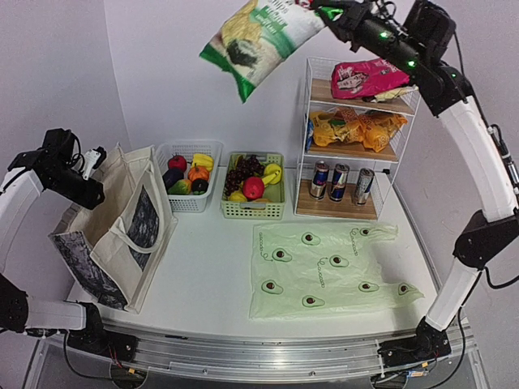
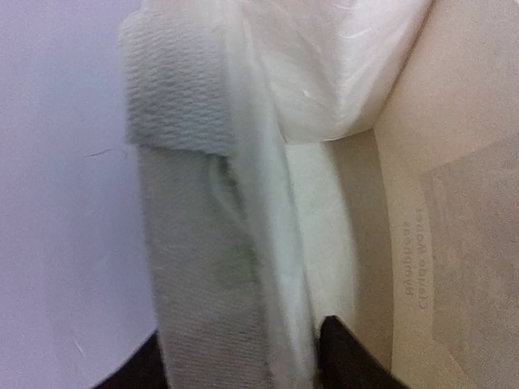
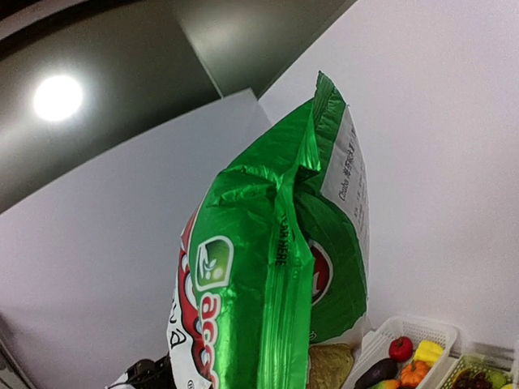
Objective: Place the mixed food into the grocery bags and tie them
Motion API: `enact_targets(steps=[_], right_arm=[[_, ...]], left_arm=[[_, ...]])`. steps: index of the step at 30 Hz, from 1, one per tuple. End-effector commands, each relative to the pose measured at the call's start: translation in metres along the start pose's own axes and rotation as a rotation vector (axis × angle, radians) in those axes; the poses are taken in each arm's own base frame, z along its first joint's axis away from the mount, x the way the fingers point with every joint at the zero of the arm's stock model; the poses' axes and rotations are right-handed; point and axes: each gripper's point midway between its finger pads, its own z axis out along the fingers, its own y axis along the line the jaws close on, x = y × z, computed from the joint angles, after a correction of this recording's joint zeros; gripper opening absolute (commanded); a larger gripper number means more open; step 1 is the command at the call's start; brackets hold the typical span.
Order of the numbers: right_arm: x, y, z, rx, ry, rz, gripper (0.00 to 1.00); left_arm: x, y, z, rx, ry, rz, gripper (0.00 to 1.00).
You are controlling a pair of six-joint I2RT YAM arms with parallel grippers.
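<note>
Overhead, right gripper (image 1: pixel 324 12) clamps snack packet (image 1: pixel 259 44) high; left wrist alone shows tote strap (image 2: pixel 195 243) within left gripper (image 2: pixel 243 366), grip uncertain.

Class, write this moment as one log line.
left gripper at canvas tote rim | right gripper holds snack packet high | plastic bag flat

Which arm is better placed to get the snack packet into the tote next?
Right. The right gripper holds the snack packet high above the table and needs to carry it across. The left gripper sits at the rim of the tote, the strap between its fingers, so it suits steadying the tote.
</note>
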Motion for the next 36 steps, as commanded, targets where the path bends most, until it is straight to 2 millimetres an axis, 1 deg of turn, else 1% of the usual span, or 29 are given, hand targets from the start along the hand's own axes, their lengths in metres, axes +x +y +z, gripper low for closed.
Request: enact_targets(steps=[1, 4, 5, 7, 8, 9, 12, 13, 17, 19, 22, 24, 26, 29, 31, 33, 34, 36], right_arm=[[0.045, 0.036, 0.030, -0.106, 0.042, -0.040, 0.00], [0.087, 0.047, 0.053, -0.132, 0.088, -0.015, 0.00], [0.101, 0.051, 0.061, -0.128, 0.095, 0.004, 0.00], [0.131, 0.052, 0.075, -0.079, 0.099, 0.046, 0.00], [0.143, 0.049, 0.080, -0.042, 0.084, 0.057, 0.00], [0.156, 0.053, 0.085, -0.023, 0.069, 0.062, 0.00], [0.191, 0.070, 0.095, 0.047, 0.020, 0.049, 0.00], [0.199, 0.078, 0.097, 0.061, 0.006, 0.046, 0.00], [0.234, 0.099, 0.101, 0.129, -0.001, -0.005, 0.00], [0.252, 0.095, 0.099, 0.195, 0.005, -0.035, 0.00], [0.285, 0.081, 0.093, 0.293, 0.045, -0.065, 0.00], [0.301, 0.075, 0.088, 0.346, 0.068, -0.101, 0.00], [0.317, 0.075, 0.084, 0.374, 0.096, -0.149, 0.00], [0.343, 0.083, 0.080, 0.378, 0.151, -0.185, 0.00], [0.370, 0.080, 0.079, 0.387, 0.214, -0.183, 0.00], [0.400, 0.077, 0.080, 0.373, 0.279, -0.140, 0.00], [0.416, 0.081, 0.082, 0.340, 0.312, -0.113, 0.00], [0.454, 0.085, 0.087, 0.278, 0.399, -0.075, 0.00]], left_arm=[[-0.012, -0.020, -0.020, 0.121, -0.068, 0.005, 0.29], [-0.013, -0.042, -0.035, 0.252, -0.081, 0.006, 0.02], [-0.014, -0.047, -0.039, 0.283, -0.086, -0.002, 0.00], [-0.020, -0.053, -0.050, 0.322, -0.105, -0.033, 0.00], [-0.024, -0.052, -0.056, 0.320, -0.121, -0.049, 0.00], [-0.027, -0.050, -0.060, 0.313, -0.134, -0.072, 0.00], [-0.037, -0.047, -0.074, 0.312, -0.164, -0.175, 0.00], [-0.038, -0.048, -0.077, 0.321, -0.163, -0.217, 0.00], [-0.038, -0.049, -0.078, 0.339, -0.134, -0.348, 0.00], [-0.040, -0.048, -0.080, 0.345, -0.134, -0.398, 0.00], [-0.043, -0.052, -0.082, 0.382, -0.132, -0.465, 0.00], [-0.045, -0.054, -0.083, 0.400, -0.133, -0.495, 0.00], [-0.049, -0.053, -0.084, 0.411, -0.138, -0.523, 0.00], [-0.056, -0.053, -0.085, 0.434, -0.152, -0.550, 0.00], [-0.059, -0.055, -0.085, 0.453, -0.153, -0.560, 0.00], [-0.060, -0.056, -0.081, 0.467, -0.144, -0.566, 0.00], [-0.060, -0.058, -0.080, 0.477, -0.140, -0.569, 0.00], [-0.061, -0.060, -0.079, 0.494, -0.138, -0.574, 0.00]])
